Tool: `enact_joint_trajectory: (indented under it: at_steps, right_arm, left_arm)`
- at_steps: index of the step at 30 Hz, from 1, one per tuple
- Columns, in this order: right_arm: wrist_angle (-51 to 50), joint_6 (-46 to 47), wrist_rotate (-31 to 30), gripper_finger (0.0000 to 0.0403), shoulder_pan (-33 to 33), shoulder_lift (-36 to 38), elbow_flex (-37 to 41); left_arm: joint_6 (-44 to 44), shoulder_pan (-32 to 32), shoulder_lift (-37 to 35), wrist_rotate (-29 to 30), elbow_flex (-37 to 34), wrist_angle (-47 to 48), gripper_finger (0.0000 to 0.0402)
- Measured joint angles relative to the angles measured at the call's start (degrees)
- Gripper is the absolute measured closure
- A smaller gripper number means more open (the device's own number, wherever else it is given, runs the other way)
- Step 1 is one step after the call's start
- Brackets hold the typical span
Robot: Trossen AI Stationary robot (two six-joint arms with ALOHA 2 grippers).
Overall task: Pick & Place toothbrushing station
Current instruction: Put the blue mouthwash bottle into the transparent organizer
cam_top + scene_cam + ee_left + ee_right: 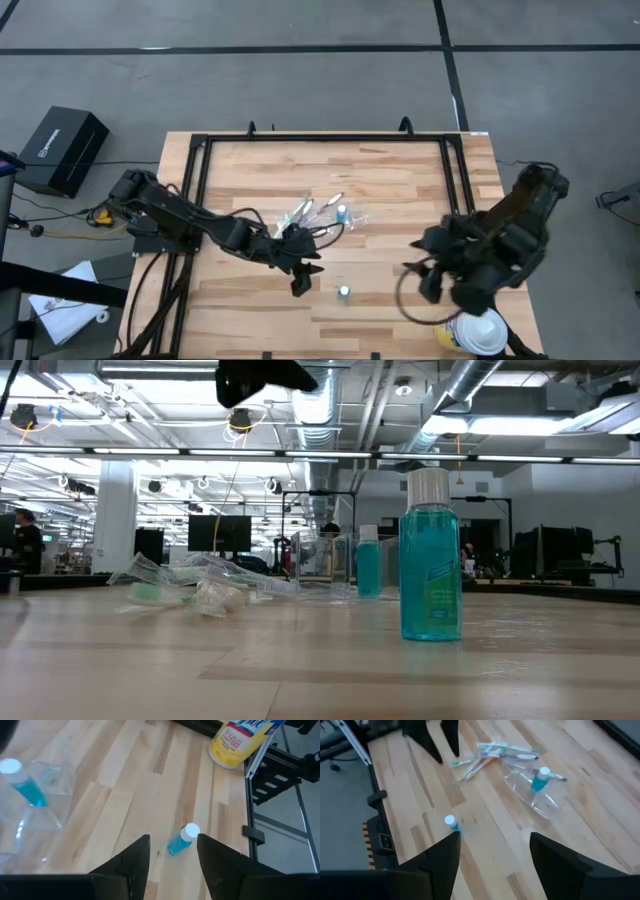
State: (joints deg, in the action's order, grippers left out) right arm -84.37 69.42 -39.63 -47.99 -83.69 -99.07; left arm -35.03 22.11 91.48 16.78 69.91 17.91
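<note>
Two small blue tubes matter here. One blue tube (pixel 344 292) stands alone on the wooden table (pixel 400 180), in the lower middle of the high view. The other blue tube (pixel 342 212) stands up by the clear cup (pixel 357 217) in the middle of the frame, and the toothbrushes (pixel 305 212) lie in a loose pile just left of it.

The left gripper (pixel 303 278) hangs just to the left of the lone tube, near it but not touching. Its fingers are spread apart and hold nothing. In the left wrist view the tube (pixel 181 840) shows right between the two dark fingers (pixel 131 865), a bit ahead of them (a good line-up, I think).

That tube stands straight up, white cap on top, as the low view (pixel 431 556) shows. So the fingers should come at it from the side.

The right gripper (pixel 428 272) is moving at the right side of the frame, farther from the tube, fingers apart and empty. The left arm is nearer, so it is probably the one to grab.
</note>
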Motion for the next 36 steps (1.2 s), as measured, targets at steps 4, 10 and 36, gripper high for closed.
enact_joint_trajectory:
  at_steps: [4, 10, 36]
  right_arm:
    - [-4.2, 2.5, -2.3, 0.0175, -1.3, 2.6, 0.0]
    - [-5.6, 0.9, -3.1, 0.0175, -1.4, 4.0, 0.0]
    - [-5.7, -0.6, -3.0, 0.0175, -2.7, 3.8, 0.0]
  left_arm:
    - [0.2, -0.2, 4.1, -0.1, 3.0, -1.4, 0.0243]
    - [2.1, -1.2, 10.1, -0.6, 8.5, -1.9, 0.0243]
    - [4.4, -1.6, 18.7, -8.5, 11.5, -1.8, 0.0243]
